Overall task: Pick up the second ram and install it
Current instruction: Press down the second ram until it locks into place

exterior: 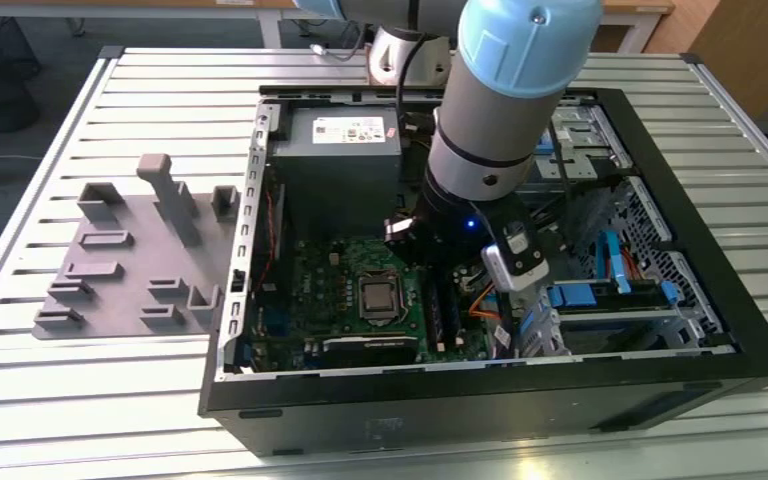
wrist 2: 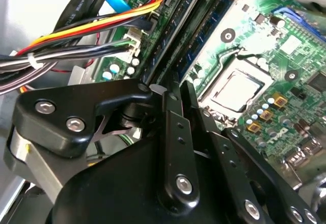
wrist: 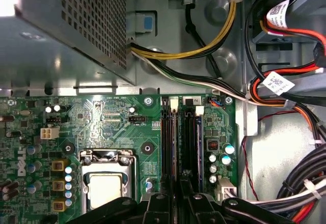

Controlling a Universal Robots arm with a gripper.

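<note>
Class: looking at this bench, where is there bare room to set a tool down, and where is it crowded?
Free: slatted table in front of the grey fixture block, and beside the computer case. Crowded: inside the case, where arm and end effector hang over the motherboard beside cable bundles.

arm (exterior: pixel 498 110): reaching down, near-vertical | pincer (wrist 2: pixel 175 94): fingers drawn together

Claw (wrist: pixel 175 206) over motherboard (wrist: pixel 117 127) memory slots (wrist: pixel 179 142)

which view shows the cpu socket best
The first wrist view: the cpu socket faces the camera squarely, though the picture's edge cuts its lower part. The second wrist view shows it whole but tilted. In the exterior view it is small, beside the arm.
</note>
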